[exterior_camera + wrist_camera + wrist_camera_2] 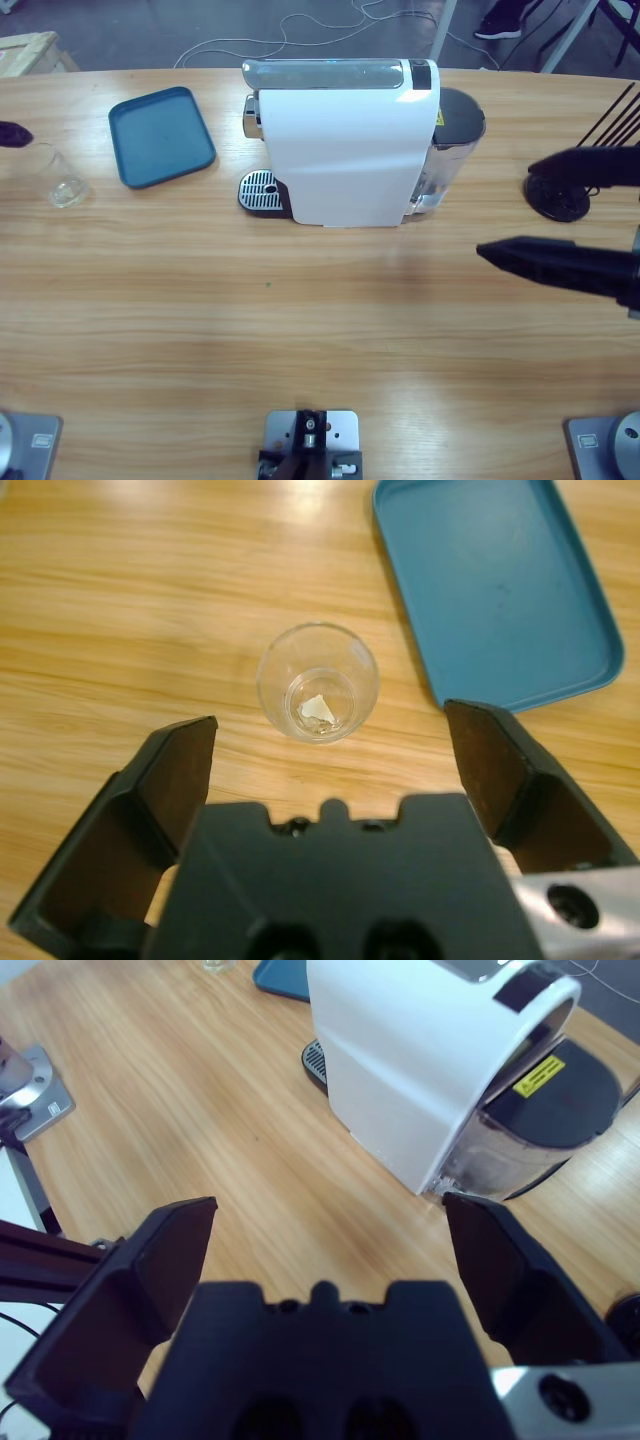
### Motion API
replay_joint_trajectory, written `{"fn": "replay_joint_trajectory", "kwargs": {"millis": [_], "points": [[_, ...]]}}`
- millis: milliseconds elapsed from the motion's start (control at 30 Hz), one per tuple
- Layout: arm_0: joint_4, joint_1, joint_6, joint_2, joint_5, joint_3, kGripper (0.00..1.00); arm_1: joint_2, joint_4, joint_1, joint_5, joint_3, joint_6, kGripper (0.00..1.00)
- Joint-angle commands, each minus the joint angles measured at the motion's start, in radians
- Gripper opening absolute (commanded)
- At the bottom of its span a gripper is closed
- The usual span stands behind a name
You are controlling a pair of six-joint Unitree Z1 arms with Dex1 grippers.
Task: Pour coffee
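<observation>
Both grippers are spread wide and hold nothing. The left gripper [325,770] hangs above the glass [317,682]. The blue tray [495,585] lies at the glass's 2 o'clock on the surface [120,610].

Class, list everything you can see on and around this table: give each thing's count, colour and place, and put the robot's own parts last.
Coffee machine: one, white with a silver top and a dark water tank at its right; back middle of the table.
Drip grate: one, round, silver and black; at the machine's left foot.
Tray: one, blue; left of the machine.
Glass: one, clear, upright; left end of the table, beside the tray.
Table: one, light wood.
Cables: white; on the floor behind the table.
Left pincer: black, jaws open, above the glass.
Right pincer: black, jaws open, right of the machine.
</observation>
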Motion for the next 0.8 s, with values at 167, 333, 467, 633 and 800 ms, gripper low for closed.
{"fn": "replay_joint_trajectory", "kwargs": {"millis": [167,333,467,633,800], "points": [[-0.13,0.016,-0.055,0.212,-0.009,0.039,0.982,-0.027,-0.083,-0.007,-0.019,0.118,0.002,1.0],[-0.146,0.046,-0.06,0.246,-0.008,0.042,0.982,-0.024,-0.115,-0.007,-0.022,0.152,0.01,1.0],[-0.158,0.052,-0.064,0.278,-0.023,0.042,0.982,-0.023,-0.134,-0.007,-0.022,0.167,0.014,1.0],[-0.178,0.052,-0.07,0.304,-0.034,0.045,0.977,-0.017,-0.141,-0.007,-0.022,0.172,0.016,1.0],[-0.193,0.058,-0.076,0.334,-0.035,0.045,0.957,-0.017,-0.152,-0.007,-0.023,0.185,0.017,1.0]]}}
